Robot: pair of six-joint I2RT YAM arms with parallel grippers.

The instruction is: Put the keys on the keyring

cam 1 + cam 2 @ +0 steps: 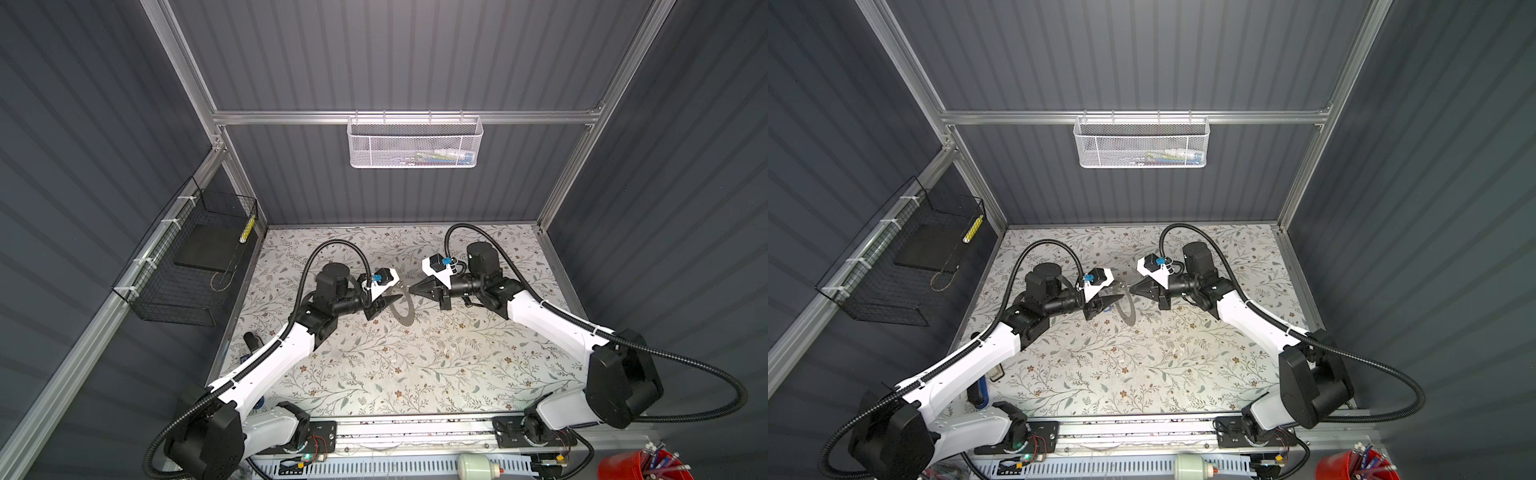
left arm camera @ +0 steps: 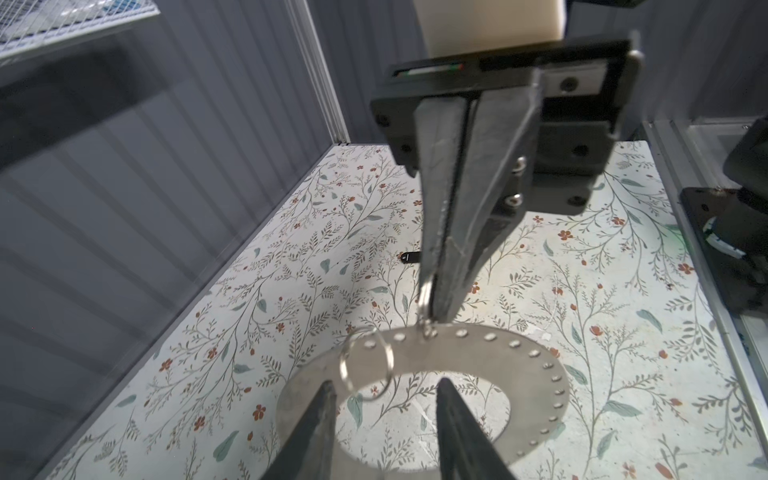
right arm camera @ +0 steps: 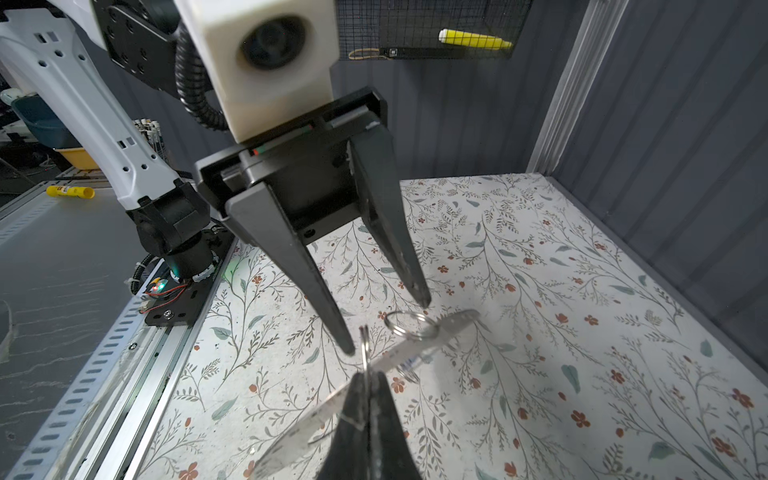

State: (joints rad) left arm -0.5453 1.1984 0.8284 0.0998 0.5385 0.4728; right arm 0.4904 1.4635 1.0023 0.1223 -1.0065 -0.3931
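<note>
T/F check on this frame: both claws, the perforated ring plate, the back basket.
1. The right claw is shut on a small silver metal split ring. True.
2. The left claw is clamped shut. False: its jaws stand apart.
3. The flat silver metal ring plate lies flat on the floral-patterned table. False: it hangs tilted from the pinched ring.
4. A white wire-mesh basket hangs on the silver back rail. True.
</note>
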